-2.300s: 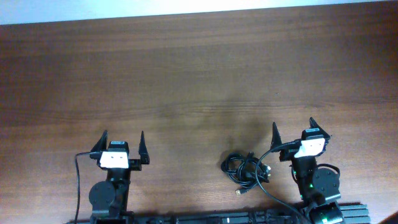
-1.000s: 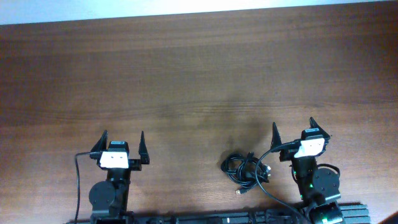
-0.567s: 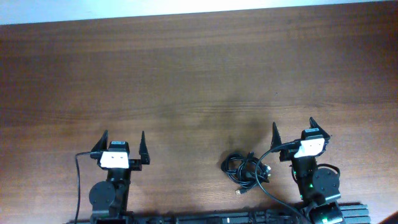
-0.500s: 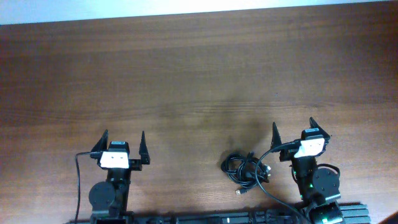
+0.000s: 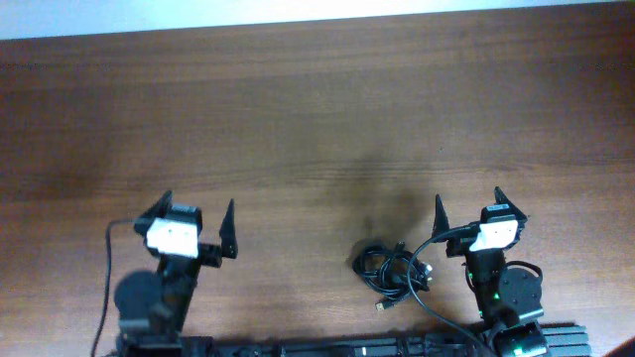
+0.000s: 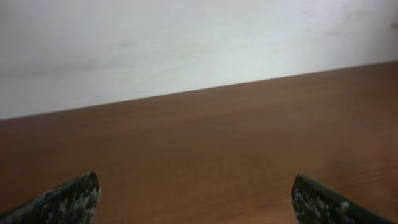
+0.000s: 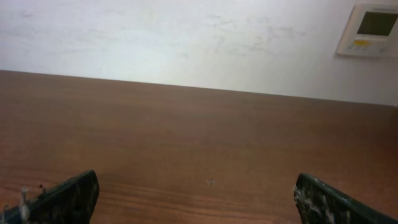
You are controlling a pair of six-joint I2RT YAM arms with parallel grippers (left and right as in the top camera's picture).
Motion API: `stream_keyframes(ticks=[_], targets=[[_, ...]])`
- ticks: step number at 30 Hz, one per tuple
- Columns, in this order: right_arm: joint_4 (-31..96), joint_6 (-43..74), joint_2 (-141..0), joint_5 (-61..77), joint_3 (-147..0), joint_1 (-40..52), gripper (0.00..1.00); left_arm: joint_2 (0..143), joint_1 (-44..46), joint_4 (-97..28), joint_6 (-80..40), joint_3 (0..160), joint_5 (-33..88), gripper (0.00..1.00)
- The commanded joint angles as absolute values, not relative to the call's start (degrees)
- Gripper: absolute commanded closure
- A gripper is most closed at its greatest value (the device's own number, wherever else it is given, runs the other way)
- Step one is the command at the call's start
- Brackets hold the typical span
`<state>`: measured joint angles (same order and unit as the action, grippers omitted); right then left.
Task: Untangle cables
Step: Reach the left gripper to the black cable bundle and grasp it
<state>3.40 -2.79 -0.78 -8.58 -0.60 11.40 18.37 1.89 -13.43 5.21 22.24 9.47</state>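
Note:
The cables (image 5: 394, 270) lie as a small knotted black clump with plug ends on the brown table, near its front edge, just left of my right arm. My right gripper (image 5: 467, 201) is open and empty, to the right of and slightly behind the clump. My left gripper (image 5: 196, 201) is open and empty at the front left, far from the clump and turned a little to the right. In both wrist views the two spread fingertips (image 6: 68, 199) (image 7: 65, 198), bare table and white wall show; the cables are out of view there.
The wooden table (image 5: 317, 129) stretches bare behind both grippers to a white wall (image 7: 186, 37) with a small wall panel (image 7: 368, 30). Thin black wires run from each gripper.
My left arm has shifted left and turned slightly clockwise. The right arm and the cable clump have not moved.

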Motion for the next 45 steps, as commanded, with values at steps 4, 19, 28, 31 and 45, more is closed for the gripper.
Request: stream_keyframes(ticks=[4, 19, 28, 31, 45], targets=[[3.7, -2.76, -0.43, -9.72, -0.32, 11.18, 0.01, 45.89, 1.72, -19.4, 10.48, 41.5, 28.18, 0.01], [3.7, -2.76, -0.43, -9.72, -0.32, 11.18, 0.01, 83.46, 24.38, -37.74, 21.37, 60.12, 25.76, 0.01], [3.7, -2.76, -0.43, -9.72, -0.32, 11.18, 0.01, 89.8, 36.27, -39.09, 21.32, 60.1, 22.68, 0.01], [3.7, -2.76, -0.43, -9.72, -0.32, 11.18, 0.01, 89.8, 36.6, -39.09, 21.28, 60.1, 23.05, 0.01], [3.7, -2.76, -0.43, -9.72, -0.32, 11.18, 0.01, 98.8, 50.11, -39.7, 8.38, 60.1, 5.06, 0.01]])
